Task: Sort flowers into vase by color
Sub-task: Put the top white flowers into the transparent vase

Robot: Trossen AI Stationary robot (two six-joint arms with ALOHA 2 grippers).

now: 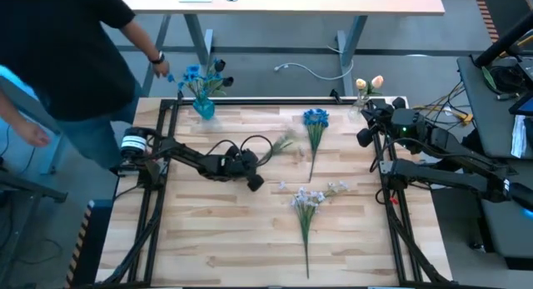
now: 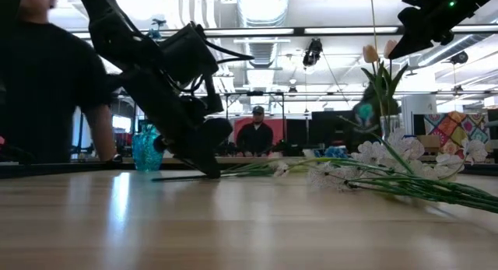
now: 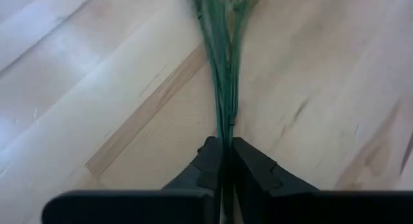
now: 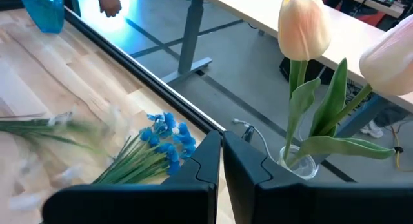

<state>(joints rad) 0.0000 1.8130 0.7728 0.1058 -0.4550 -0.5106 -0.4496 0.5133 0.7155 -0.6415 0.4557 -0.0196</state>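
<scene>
Two dark arms: the left gripper (image 3: 226,156), fingers closed, pinches a blurred sprig's thin green stems (image 3: 222,69), blossoms apparently pale. Right gripper (image 4: 222,156), pressed together and empty, hovers beside peach tulip buds (image 4: 303,27) in a clear vase (image 4: 298,167).

Light: bright ceiling strips (image 2: 257,30) overhead, even.
Glare: pale sheen on the worktop (image 2: 117,215).
Blur: white-lilac sprig (image 4: 58,130) smeared; foreground soft.

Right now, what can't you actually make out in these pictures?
- Blossoms of the sprig pinched by the left gripper: cut off by the left wrist view's edge, motion-blurred in the high view.
- Clear vase holding the tulips: its base is hidden behind the right gripper.
- Blue vase: its contents are hidden by the left arm in the low view.
</scene>
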